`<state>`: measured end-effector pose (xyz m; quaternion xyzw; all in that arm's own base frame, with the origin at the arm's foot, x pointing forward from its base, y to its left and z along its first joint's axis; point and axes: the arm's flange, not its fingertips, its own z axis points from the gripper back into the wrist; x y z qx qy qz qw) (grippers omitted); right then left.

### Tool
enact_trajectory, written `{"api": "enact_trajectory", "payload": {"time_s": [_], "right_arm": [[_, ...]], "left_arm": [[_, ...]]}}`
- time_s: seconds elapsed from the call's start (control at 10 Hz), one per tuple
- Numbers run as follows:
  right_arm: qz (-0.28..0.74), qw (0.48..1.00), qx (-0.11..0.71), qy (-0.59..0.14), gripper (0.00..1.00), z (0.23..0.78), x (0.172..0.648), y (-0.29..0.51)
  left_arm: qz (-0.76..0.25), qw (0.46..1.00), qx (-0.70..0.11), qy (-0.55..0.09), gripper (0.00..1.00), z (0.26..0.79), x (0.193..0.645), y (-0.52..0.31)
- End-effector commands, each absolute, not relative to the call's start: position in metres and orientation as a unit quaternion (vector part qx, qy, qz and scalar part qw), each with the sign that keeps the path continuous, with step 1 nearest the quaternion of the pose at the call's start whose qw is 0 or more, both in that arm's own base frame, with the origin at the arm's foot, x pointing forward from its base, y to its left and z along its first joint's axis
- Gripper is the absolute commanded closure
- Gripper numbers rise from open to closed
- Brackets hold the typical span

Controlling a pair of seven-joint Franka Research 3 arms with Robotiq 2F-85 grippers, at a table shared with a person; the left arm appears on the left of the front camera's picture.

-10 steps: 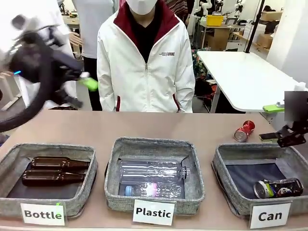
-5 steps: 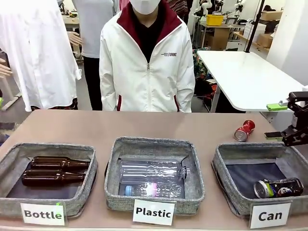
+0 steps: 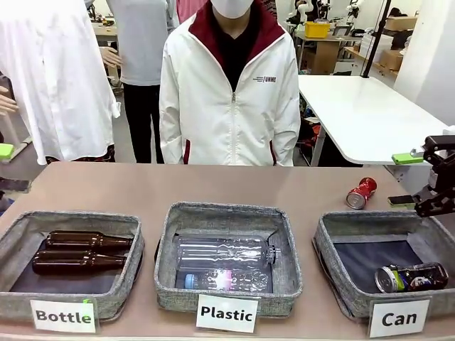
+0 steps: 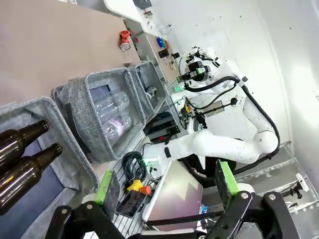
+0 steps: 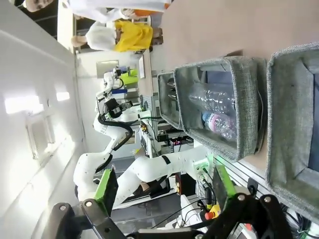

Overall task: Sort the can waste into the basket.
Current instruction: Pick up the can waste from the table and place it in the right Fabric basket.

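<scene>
**Station check: one can binned, one can loose on the table, both grippers released**

Front view: three grey baskets stand in a row along the near edge of the table, labelled "Bottle", "Plastic" and "Can". The Can basket sits at the near right corner. The black can lies on its side in that basket's near right corner, silver end toward the middle. The red can lies on the bare table near the right edge, just beyond the basket's far rim and apart from it. The right gripper hangs at the right edge of the table, beside the red can and not touching it, jaws spread, nothing between them. A person in a white jacket stands at the far edge.

Left wrist view: the left gripper is released, green pads wide apart, holding nothing. It looks down the row from the Bottle basket, where two brown bottles lie side by side.

Right wrist view: the right gripper's own pads stand apart and empty. The Plastic basket with its clear bottles lies ahead.
</scene>
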<state>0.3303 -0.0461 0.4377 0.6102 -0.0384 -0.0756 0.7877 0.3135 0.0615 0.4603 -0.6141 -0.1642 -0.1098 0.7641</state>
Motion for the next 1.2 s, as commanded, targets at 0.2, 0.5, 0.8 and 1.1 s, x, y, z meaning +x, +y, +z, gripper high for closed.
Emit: {"api": "enact_trajectory", "payload": {"time_s": [0.2,0.5,0.8,1.1], "right_arm": [[-0.071,0.786,0.612,-0.039,0.0,0.44,0.329,-0.045],[-0.075,0.788,0.61,-0.038,0.0,0.438,0.33,-0.046],[-0.035,0.88,0.467,-0.082,0.0,0.472,0.407,-0.061],[-0.126,0.957,0.249,-0.082,0.0,0.477,0.455,-0.071]], "left_arm": [[-0.099,0.759,-0.621,-0.169,0.0,0.464,0.313,0.062],[-0.099,0.759,-0.621,-0.169,0.0,0.464,0.313,0.062],[-0.099,0.759,-0.621,-0.169,0.0,0.464,0.313,0.062],[-0.099,0.759,-0.621,-0.169,0.0,0.464,0.313,0.062]]}}
